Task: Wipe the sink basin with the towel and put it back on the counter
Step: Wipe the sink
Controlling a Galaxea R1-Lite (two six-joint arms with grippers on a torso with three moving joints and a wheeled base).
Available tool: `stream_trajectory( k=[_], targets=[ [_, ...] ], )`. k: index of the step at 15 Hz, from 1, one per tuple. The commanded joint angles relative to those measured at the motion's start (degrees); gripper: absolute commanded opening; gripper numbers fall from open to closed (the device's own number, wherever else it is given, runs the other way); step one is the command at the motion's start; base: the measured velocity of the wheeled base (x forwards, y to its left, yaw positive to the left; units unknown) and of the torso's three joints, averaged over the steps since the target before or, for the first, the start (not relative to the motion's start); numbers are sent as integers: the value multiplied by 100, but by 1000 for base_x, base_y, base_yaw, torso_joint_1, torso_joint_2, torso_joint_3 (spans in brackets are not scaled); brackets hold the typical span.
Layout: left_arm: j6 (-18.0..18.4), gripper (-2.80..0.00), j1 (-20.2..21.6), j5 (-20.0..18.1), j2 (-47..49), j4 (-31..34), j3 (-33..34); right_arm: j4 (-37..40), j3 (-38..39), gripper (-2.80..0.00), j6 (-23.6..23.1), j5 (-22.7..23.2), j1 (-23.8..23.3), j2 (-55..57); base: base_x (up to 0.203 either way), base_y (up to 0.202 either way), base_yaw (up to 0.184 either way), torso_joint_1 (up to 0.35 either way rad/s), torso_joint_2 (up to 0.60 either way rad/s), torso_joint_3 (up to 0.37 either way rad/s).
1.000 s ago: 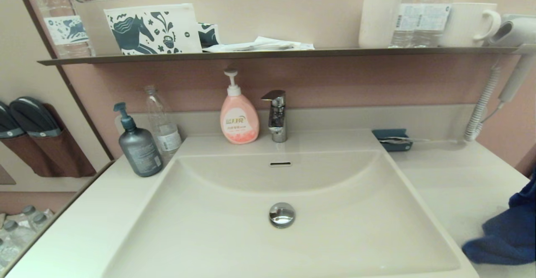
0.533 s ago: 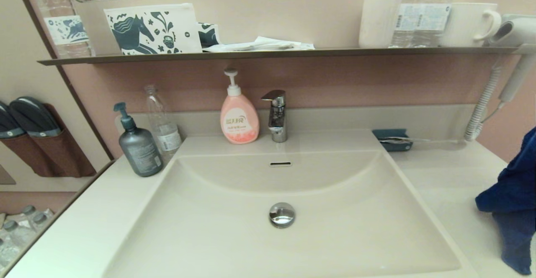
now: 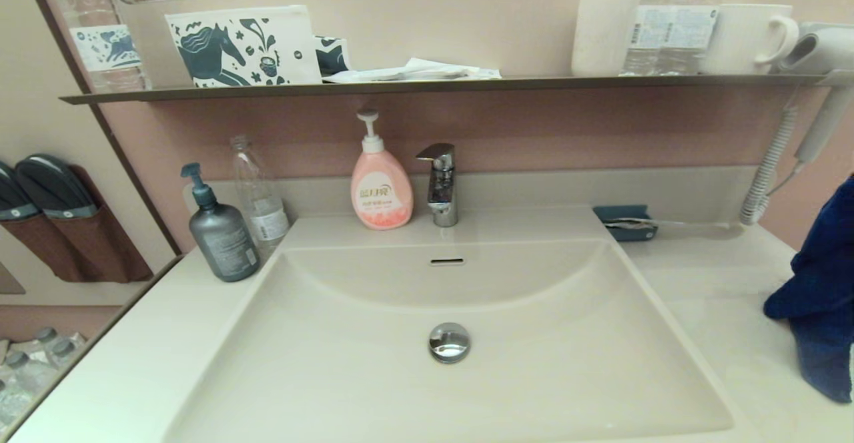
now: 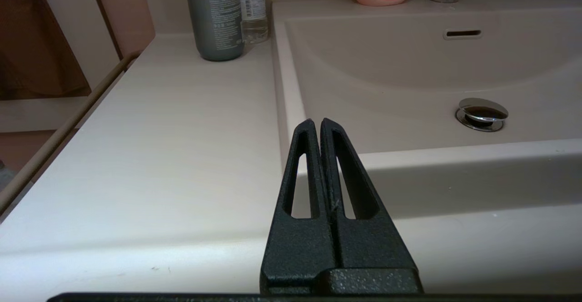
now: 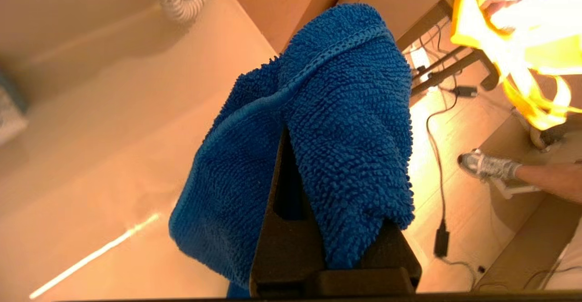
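Observation:
The royal-blue terry towel [image 3: 824, 309] hangs in the air at the far right, over the counter [image 3: 707, 276] beside the sink basin [image 3: 373, 389]. In the right wrist view my right gripper [image 5: 300, 138] is shut on the towel [image 5: 345, 124], whose folds drape over both fingers and hide their tips. The basin is bare, with its chrome drain plug [image 3: 449, 341] and overflow slot [image 3: 446, 261] showing. My left gripper [image 4: 317, 122] is shut and holds nothing, low at the counter's front left by the basin's corner [image 4: 291, 111]. Neither gripper shows in the head view.
A grey pump bottle [image 3: 221, 233] and a clear bottle [image 3: 260, 196] stand at the back left. Pink soap [image 3: 381, 189] and the faucet [image 3: 440, 183] stand behind the basin. A teal tray [image 3: 625, 223] and a coiled dryer cord [image 3: 767, 169] sit at the back right, under the dark shelf [image 3: 434, 85].
The towel already hung from my right gripper over the counter at the right a second ago. It has moved sideways and now hangs slightly further right.

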Motion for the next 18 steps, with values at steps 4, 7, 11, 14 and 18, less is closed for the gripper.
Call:
stream_trajectory(
  k=[4, 7, 11, 14, 18],
  targets=[
    [1, -280, 1, -2, 6, -5, 0, -17, -271, -280, 814, -38, 351, 919, 0, 0, 0, 0, 0, 0],
    [1, -280, 1, -2, 6, -5, 0, -87, -295, -280, 1198, -55, 620, 1298, 0, 0, 0, 0, 0, 0],
    [1, -280, 1, -2, -2, -5, 0, -62, -309, -280, 1746, -47, 1351, 1365, 0, 0, 0, 0, 0, 0],
    [1, -280, 1, -2, 6, -5, 0, 6, -214, -280, 1839, -220, 1444, 1484, 0, 0, 0, 0, 0, 0],
    [1, -280, 1, -2, 6, -5, 0, 372, 91, 0, 2384, -245, 1408, 1391, 0, 0, 0, 0, 0, 0]
  ],
)
